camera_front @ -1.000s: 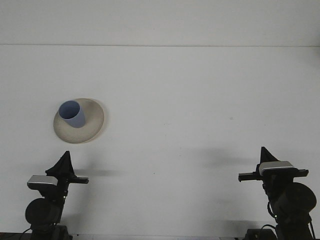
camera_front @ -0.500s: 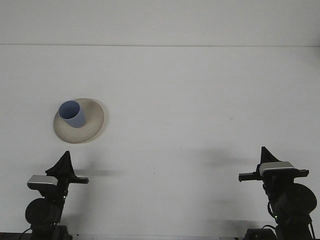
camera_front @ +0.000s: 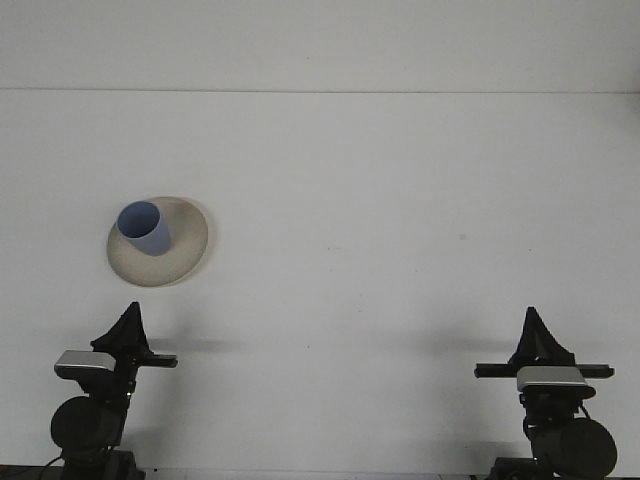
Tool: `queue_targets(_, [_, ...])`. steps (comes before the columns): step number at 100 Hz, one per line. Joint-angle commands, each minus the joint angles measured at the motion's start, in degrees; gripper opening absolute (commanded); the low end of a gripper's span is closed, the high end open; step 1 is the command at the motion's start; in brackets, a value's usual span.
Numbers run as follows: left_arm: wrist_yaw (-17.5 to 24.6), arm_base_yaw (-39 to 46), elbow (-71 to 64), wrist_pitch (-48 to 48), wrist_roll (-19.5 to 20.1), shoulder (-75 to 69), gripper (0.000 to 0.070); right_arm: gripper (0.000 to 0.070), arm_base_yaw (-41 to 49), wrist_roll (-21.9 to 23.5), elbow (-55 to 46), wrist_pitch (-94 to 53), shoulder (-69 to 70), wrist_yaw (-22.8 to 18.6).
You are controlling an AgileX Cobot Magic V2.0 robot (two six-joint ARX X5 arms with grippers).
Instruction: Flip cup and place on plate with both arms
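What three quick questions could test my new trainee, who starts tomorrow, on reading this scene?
1. True or false: the blue cup stands on the beige plate with its opening up.
2. Which gripper is nearer the plate: A) left gripper, B) right gripper?
3. Fill in: neither gripper touches the ____.

Key:
1. True; the cup's open mouth faces up and it sits on the plate's left part.
2. A; the plate lies on the left of the white table, just beyond the left gripper.
3. Cup; both grippers sit near the table's front edge, apart from it.
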Motion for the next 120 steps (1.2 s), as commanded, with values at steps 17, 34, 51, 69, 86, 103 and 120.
queue_targets(17, [-0.17, -0.04, -1.09, 0.50, -0.13, -0.07, 0.0012, 0.0000, -0.90, -0.17, -5.01, 6.23, 0.15, 0.02])
queue_targets(34, [-0.17, -0.04, -1.09, 0.24, -0.13, -0.07, 0.0012, 0.0000, -0.87, -0.15, -9.60, 14.36, 0.15, 0.00])
queue_targets(51, [-0.17, -0.04, -1.07, 0.26, -0.13, -0.07, 0.0012, 0.0000, -0.87, -0.15, -12.66, 18.43, 0.15, 0.00])
queue_targets(69, [-0.20, -0.04, -1.07, 0.26, -0.13, -0.07, 0.0012, 0.0000, -0.87, -0.17, -13.42, 19.17, 0.15, 0.00])
queue_targets(86, [-0.17, -0.04, -1.07, 0.26, -0.13, -0.07, 0.0012, 0.0000, -0.87, -0.17, -13.42, 19.21, 0.15, 0.00])
queue_targets(103, [-0.20, -0.04, -1.07, 0.26, -0.13, -0.07, 0.0012, 0.0000, -0.87, -0.17, -13.42, 19.26, 0.15, 0.02])
queue_targets(120, [-0.20, -0.04, -1.07, 0.26, -0.13, -0.07, 0.0011, 0.0000, -0.87, -0.17, -13.42, 19.41, 0.15, 0.00])
